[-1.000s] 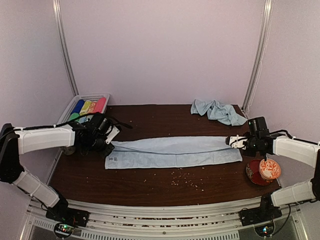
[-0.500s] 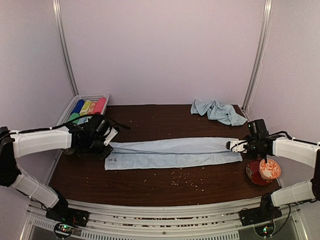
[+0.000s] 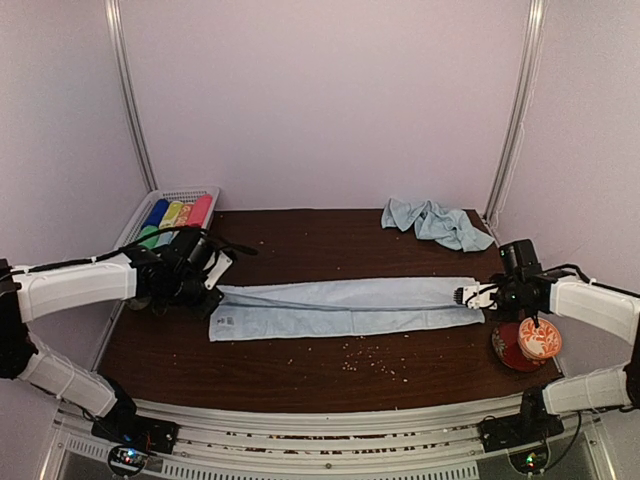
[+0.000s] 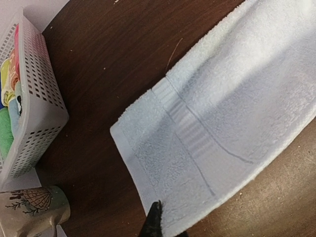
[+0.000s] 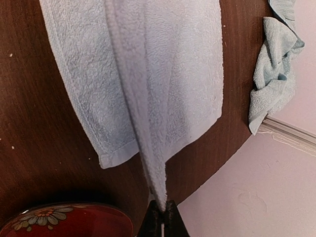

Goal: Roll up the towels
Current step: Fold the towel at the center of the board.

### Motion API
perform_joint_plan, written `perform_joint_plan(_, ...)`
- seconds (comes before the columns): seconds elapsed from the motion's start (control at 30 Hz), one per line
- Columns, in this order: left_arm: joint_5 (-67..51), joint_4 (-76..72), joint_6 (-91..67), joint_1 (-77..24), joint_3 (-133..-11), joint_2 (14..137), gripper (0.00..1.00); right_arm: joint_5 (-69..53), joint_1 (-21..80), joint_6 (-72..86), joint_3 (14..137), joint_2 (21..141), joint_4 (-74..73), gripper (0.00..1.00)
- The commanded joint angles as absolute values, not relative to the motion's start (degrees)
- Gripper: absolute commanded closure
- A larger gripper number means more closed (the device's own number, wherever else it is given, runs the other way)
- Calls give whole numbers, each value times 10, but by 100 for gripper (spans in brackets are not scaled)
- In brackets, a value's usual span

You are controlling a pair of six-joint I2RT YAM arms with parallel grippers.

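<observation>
Top external: left claw (image 3: 213, 283) and right claw (image 3: 468, 294) have kept about the same height since a second ago, leaving the pale-blue stretched towel (image 3: 345, 307) much as it was across the counter (image 3: 300, 365). A crumpled towel (image 3: 435, 222) sits back right. Left wrist: the left claw is closed, pinching the towel's banded corner. Right wrist: the right claw is clamped on a raised fold at the other end.

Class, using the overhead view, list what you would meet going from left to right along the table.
In order: basket of coloured rolls → left claw → stretched towel → right claw → red bowl. The crumpled towel is left out: it lies behind the stretched one.
</observation>
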State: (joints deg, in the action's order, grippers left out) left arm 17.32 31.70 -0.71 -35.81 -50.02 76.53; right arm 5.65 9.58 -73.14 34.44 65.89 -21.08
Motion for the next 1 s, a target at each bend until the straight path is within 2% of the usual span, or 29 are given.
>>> perform_joint_plan(0.0, 158, 319, -7, -360, -499, 786, 100, 64, 91, -743, 323, 663, -205, 100)
perform_joint_plan(0.43, 163, 339, -11, -371, -519, 837, 95, 72, 101, -746, 308, 681, -177, 99)
perform_joint_plan(0.53, 164, 344, -14, -372, -521, 840, 92, 74, 110, -744, 301, 680, -173, 91)
perform_joint_plan(0.63, 167, 351, -19, -373, -527, 843, 88, 81, 122, -743, 297, 678, -174, 79)
perform_joint_plan(0.73, 167, 362, -25, -374, -534, 844, 80, 84, 125, -743, 302, 671, -188, 59)
perform_joint_plan(0.8, 166, 371, -30, -374, -540, 839, 67, 87, 125, -746, 309, 665, -205, 45)
perform_joint_plan(0.83, 168, 375, -33, -374, -543, 836, 54, 90, 125, -747, 313, 660, -212, 40)
perform_joint_plan(0.87, 170, 380, -36, -374, -547, 832, 39, 92, 125, -747, 319, 655, -221, 34)
perform_joint_plan(0.9, 175, 385, -40, -374, -550, 826, 10, 91, 125, -747, 327, 649, -233, 29)
perform_joint_plan(0.93, 186, 389, -44, -374, -553, 821, 3, 91, 125, -746, 338, 642, -246, 23)
perform_joint_plan(0.97, 193, 395, -48, -374, -557, 815, 2, 91, 125, -742, 348, 639, -258, 19)
